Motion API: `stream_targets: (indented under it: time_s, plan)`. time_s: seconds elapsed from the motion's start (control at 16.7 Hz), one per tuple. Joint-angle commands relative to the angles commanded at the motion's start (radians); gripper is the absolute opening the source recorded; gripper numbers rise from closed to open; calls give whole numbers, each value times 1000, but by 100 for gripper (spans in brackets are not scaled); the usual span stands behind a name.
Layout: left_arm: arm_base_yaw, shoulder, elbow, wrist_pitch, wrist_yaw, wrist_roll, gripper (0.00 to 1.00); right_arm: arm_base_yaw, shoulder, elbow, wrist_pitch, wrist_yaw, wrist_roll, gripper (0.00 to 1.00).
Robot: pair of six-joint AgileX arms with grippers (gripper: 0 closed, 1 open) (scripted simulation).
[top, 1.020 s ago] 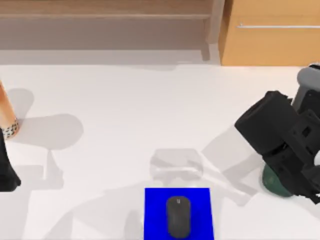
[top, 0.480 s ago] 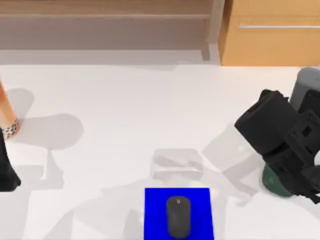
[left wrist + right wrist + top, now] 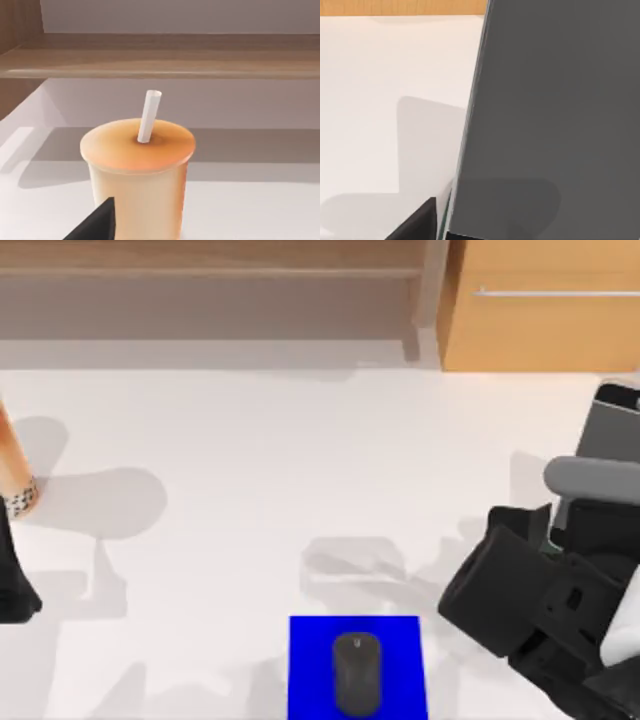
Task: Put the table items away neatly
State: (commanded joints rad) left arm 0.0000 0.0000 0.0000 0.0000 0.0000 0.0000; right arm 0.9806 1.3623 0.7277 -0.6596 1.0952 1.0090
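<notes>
Your right gripper (image 3: 560,570), well right of the blue mat (image 3: 400,640) bearing the mouse (image 3: 357,672), stood by the leaning smartphone (image 3: 612,430); I couldn't tell its grip. A nudge could have toppled it. Left arm parked by the cylinder (image 3: 14,480).

Top view: the cup (image 3: 14,475) is cut by the left edge, only a strip of its side and speckled band showing; the left arm (image 3: 14,580) beside it is likewise cropped, its fingers out of frame. The phone (image 3: 612,425) runs off the right edge and its lower part is hidden behind the right arm (image 3: 545,610); the right gripper's fingers are hidden under the arm's body. The blue pad (image 3: 310,660) is clipped by the bottom edge.

Left wrist view: the cup's base is cut off just beyond a dark finger (image 3: 95,225).

Right wrist view: the phone's edges run out of frame.
</notes>
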Motion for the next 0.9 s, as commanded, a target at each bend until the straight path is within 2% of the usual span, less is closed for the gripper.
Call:
stream_targets:
  time_s: [0.24, 0.66, 0.9]
  plan:
    - [0, 0, 0, 0, 0, 0, 100, 70, -28, -18, -62, 18, 43, 100]
    - [0, 0, 0, 0, 0, 0, 100, -56, -56, 61, -89, -10, 173, 100]
    - [0, 0, 0, 0, 0, 0, 100, -70, -52, 70, -88, -12, 186, 100]
